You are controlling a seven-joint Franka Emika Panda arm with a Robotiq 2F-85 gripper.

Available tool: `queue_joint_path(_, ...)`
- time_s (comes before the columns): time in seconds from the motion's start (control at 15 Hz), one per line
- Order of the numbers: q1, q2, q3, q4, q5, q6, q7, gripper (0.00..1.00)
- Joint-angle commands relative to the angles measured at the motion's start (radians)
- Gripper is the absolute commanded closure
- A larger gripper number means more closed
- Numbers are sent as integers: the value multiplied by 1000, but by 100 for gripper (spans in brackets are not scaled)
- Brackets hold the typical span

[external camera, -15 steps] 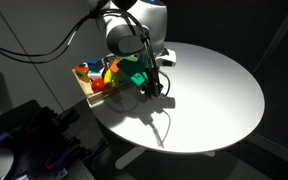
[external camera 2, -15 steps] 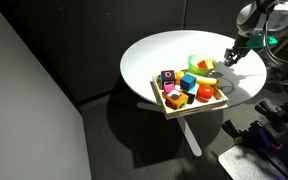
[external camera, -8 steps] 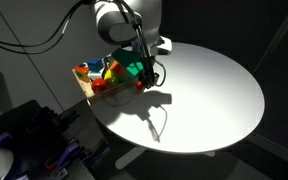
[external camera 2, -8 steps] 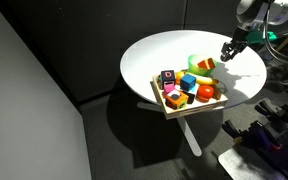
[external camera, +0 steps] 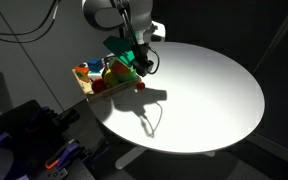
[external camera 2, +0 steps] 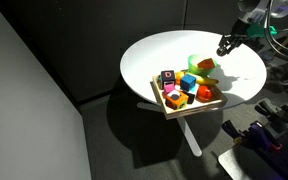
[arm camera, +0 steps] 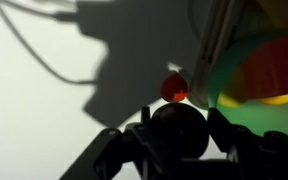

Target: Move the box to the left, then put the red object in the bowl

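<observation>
The jaws are in dark silhouette in the wrist view, and they are apart. The gripper (arm camera: pixel 174 108) is held above the round white table (external camera: pixel 219 95). A small red object (arm camera: pixel 174 87) is seen just at its tip, beside the green bowl (arm camera: pixel 212 82). In an exterior view the bowl is set inside the wooden tray (external camera 2: pixel 176 110) of coloured blocks (external camera 2: pixel 184 85). A shadow (external camera: pixel 149 115) is cast on the tabletop. The room is enclosed by black and light grey walls (external camera 2: pixel 44 80).
</observation>
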Motion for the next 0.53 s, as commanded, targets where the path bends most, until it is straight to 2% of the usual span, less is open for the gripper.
queue_joint_path(0.0,27,-71,-2,-50,44,-6,-51,66)
queue_joint_path(0.47,104,-87,0,-77,40,49,-55,66)
